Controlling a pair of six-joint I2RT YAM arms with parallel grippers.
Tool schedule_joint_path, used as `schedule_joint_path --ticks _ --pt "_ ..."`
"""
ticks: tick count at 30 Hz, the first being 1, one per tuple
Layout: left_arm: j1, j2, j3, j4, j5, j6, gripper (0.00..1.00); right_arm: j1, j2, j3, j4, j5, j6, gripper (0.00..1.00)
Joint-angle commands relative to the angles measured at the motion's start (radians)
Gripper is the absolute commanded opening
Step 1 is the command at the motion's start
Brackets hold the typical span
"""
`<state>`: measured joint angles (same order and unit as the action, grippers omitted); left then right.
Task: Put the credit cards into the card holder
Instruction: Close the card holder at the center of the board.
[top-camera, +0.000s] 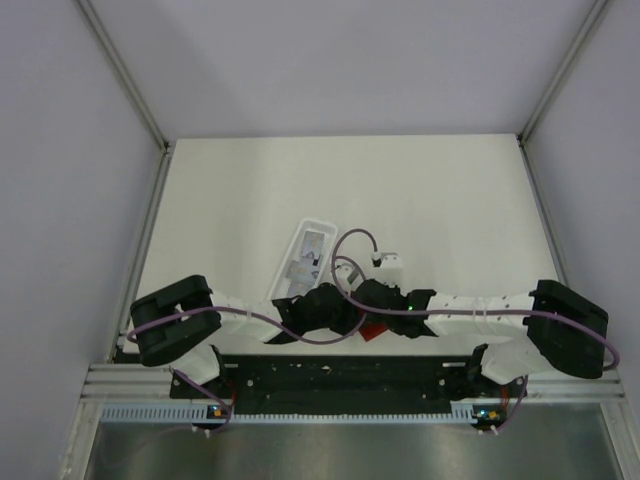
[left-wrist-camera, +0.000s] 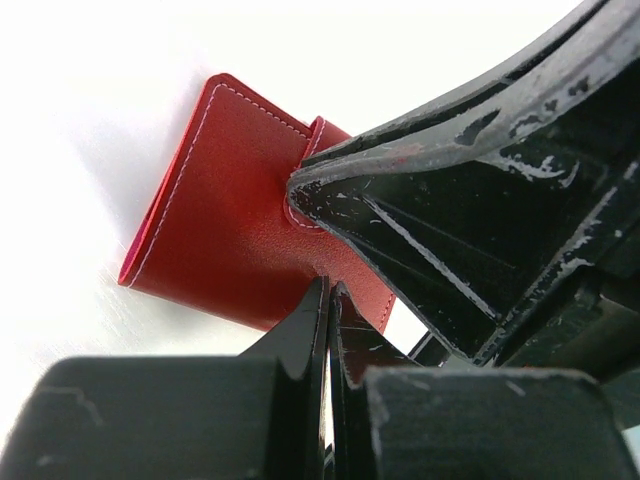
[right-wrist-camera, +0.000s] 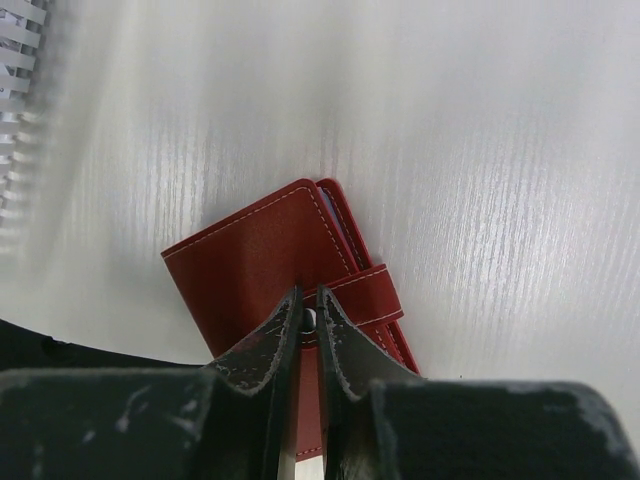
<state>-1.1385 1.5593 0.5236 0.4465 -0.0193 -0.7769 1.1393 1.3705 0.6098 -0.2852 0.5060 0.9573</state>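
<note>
While pinching the clasp tab (right-wrist-camera: 370, 295) with the right gripper (right-wrist-camera: 308, 310), peel up and away from the snap, slowly, without dragging the whole wallet (right-wrist-camera: 250, 260) along. Right jaws nearly together, grasping the wallet by that tab right at the tips. Left gripper (left-wrist-camera: 327, 295) clenched fully, tips at the wallet's near edge, just beside the other arm's finger; cannot tell about any leather caught between them. Best to pin that edge down as an anchor, letting only the tab lift. Watch for a slip: smooth, slightly glossy red leather, thin strap, small grip area.

Directly ahead of both sets of jaws: wallet closed, flat on the table (right-wrist-camera: 480, 150), roughly square, rounded corners, pale stitching along the borders, pale inner layers peeking out at one side. Pale tabletop with faint wood grain.

Farther beyond the jaws, seen from above: long white plastic tray (top-camera: 318, 222) with a rounded rim, grey flat pieces inside, probably the cards (top-camera: 312, 246), not yet in the wallet.
</note>
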Motion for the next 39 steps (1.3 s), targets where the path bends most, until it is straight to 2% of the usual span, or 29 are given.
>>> schedule_joint_path --ticks 1,21,39 --pt "0.002 -0.027 -0.031 -0.022 -0.011 -0.004 0.00 0.066 0.113 -0.093 -0.192 -0.161 0.064 0.08" --pt "0.002 -0.033 -0.051 -0.006 -0.005 -0.024 0.00 0.217 0.124 -0.136 -0.190 -0.009 0.262 0.06" --pt "0.002 -0.039 -0.071 0.011 -0.010 -0.042 0.00 0.281 0.183 -0.113 -0.230 0.035 0.304 0.06"
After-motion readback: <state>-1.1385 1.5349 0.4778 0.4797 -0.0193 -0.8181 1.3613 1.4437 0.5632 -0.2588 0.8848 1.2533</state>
